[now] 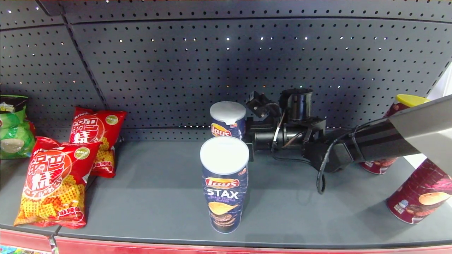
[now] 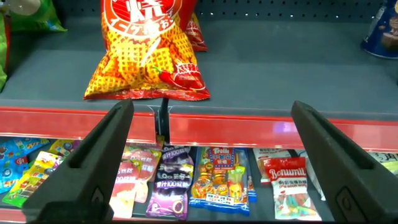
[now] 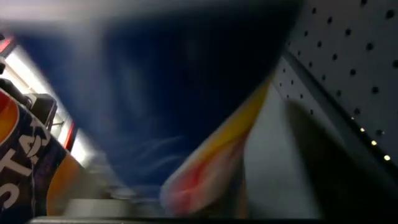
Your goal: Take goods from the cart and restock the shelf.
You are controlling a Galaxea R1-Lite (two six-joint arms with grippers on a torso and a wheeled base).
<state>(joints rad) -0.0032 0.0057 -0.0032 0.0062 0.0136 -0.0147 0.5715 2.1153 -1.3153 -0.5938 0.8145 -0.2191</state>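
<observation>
– Grey shelf (image 1: 159,183), pegboard back. Where's the stock?
– Rear can (image 1: 227,121) upright near the back wall, right end effector (image 1: 247,140) opening at its side. Front can (image 1: 224,183) stands just ahead, same row.
– Risk?
– Tall, narrow tubes. If the jaws drag on release, or the arm swings forward on its way out, the rear can likely tips into the front one, which sits near the shelf lip. Maroon cans (image 1: 416,197) flank the arm; a wide exit could clip them.
– Left side?
– Left end effector (image 2: 214,115) spread wide, empty, facing the lip by the red snack bags (image 1: 53,183). No threat.
</observation>
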